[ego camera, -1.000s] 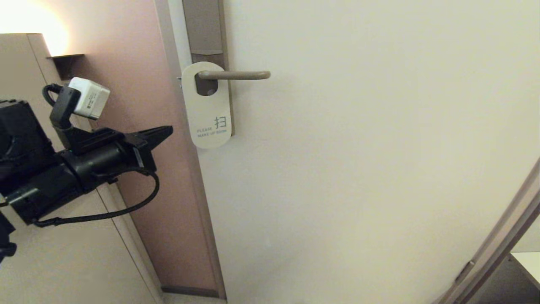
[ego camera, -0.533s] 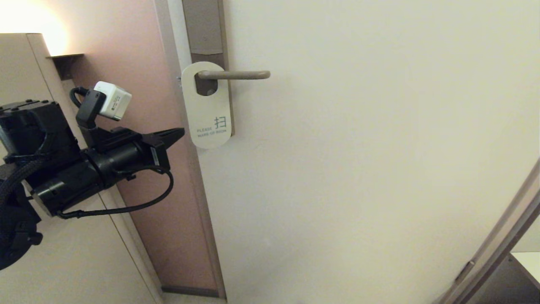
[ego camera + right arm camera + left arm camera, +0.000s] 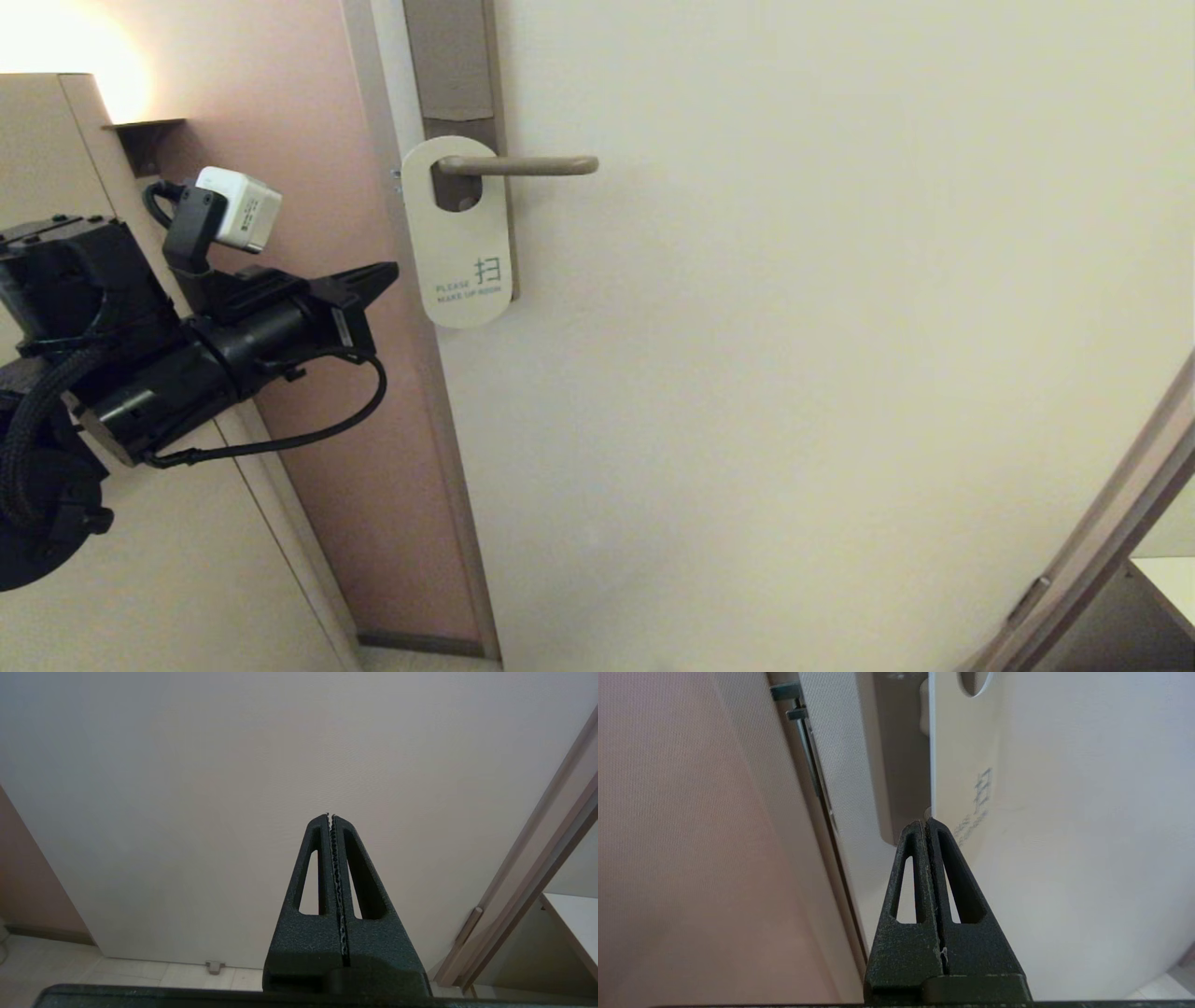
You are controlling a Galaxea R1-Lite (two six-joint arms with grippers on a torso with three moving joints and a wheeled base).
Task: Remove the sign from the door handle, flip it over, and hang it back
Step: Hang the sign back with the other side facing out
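The sign [image 3: 457, 233] hangs by its hole on the door handle [image 3: 518, 166], white side out, with a dark character and small text near its lower end. My left gripper [image 3: 387, 273] is shut and empty, level with the sign's lower part and just to its left, apart from it. In the left wrist view the shut left gripper [image 3: 927, 821] points at the sign's [image 3: 962, 765] near edge. My right gripper [image 3: 331, 815] is shut with nothing in it, facing bare door low down; it is outside the head view.
The brown backplate [image 3: 453, 56] runs up behind the sign on the pale door [image 3: 794, 373]. A pink wall [image 3: 308, 187] and the door frame [image 3: 411, 308] lie behind my left arm. A beige cabinet [image 3: 56, 112] stands far left. Another frame edge [image 3: 1102, 532] crosses the lower right.
My left arm has come to the right toward the sign's lower end. The sign and handle have not moved.
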